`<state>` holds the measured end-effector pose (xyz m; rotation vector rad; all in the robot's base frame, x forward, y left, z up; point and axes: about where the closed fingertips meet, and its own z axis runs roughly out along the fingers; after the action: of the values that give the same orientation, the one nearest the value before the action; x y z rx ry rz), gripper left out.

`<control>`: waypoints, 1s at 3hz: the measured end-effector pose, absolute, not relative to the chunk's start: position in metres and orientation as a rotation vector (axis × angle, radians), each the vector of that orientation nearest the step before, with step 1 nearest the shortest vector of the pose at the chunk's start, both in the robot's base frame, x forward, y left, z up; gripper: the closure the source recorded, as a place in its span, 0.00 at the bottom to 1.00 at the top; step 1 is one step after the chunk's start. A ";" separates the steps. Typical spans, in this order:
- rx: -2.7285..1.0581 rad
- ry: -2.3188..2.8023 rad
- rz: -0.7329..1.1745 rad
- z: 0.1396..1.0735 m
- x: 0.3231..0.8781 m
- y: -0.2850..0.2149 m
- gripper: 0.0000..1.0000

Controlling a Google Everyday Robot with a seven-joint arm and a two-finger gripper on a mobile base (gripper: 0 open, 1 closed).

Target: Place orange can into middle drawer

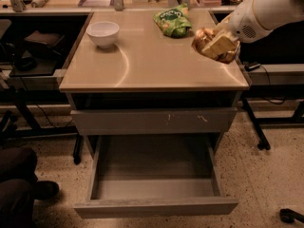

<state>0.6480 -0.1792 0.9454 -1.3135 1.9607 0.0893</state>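
The gripper (218, 43) is sitting over the right-hand part of the tabletop (142, 65), at the end of a white arm (266, 8) that is reaching in from the upper right. Its pale fingers (221, 42) are closing round the orange can (202, 41), with the gap between them taken up by the can's body. No other object is in its grasp.

The orange can is sitting tilted in that grip, near the table's right edge and just right of the green snack bag (174, 20). The can and the bag are not touching. The can's underside is clear of the tabletop.

The middle drawer (156, 206) is standing pulled well out below the table, with its grey interior lying open to view and nothing showing inside. The can is well apart from it, up above table level.

Above the open drawer, a grey drawer front with small pale scratches (152, 121) is sitting shut.

A white bowl (103, 33) is standing upright on the left rear part of the tabletop, well apart from the bag and the can.

A dark shoe and trouser leg (21, 194) are showing on the speckled floor (270, 175) at the lower left.
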 end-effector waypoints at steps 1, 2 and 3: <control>-1.275 1.824 0.046 0.985 0.590 -0.154 1.00; -1.258 1.876 0.055 0.953 0.564 -0.165 1.00; -1.272 1.862 0.047 0.943 0.560 -0.153 1.00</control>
<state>0.5602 -0.1527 0.9428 -1.2721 1.8621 0.0469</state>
